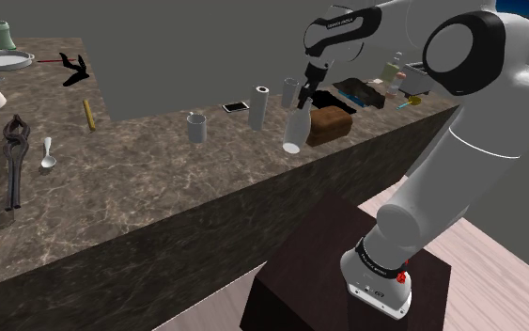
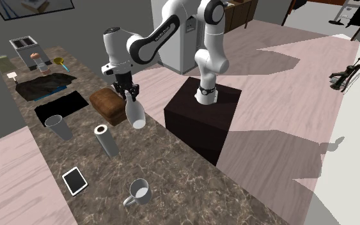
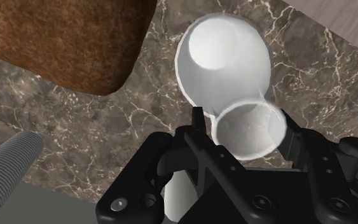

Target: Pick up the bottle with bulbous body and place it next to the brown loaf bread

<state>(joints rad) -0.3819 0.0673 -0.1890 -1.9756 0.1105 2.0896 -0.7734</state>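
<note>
Right at the front edge of the brown marbled countertop (image 1: 159, 188), the white bulbous-bodied bottle with a narrow neck (image 3: 222, 57) sits tilted. The jaws of the all-black two-finger gripper (image 3: 247, 127) pinch its neck, just beside the brown rounded loaf of bread (image 3: 69, 38). My worry: let go while it's leaning and it could tip, roll off that edge, or bump the loaf. Can't tell if its base touches down. No labels I can read; the lettering on the white arm (image 1: 478, 85) is too small.

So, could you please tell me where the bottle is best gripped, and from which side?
At the narrow neck, from above: the bottle is neck-up, its bulbous body looks too wide to clasp, and the loaf crowds one side. The end effector clasps it there.
</note>
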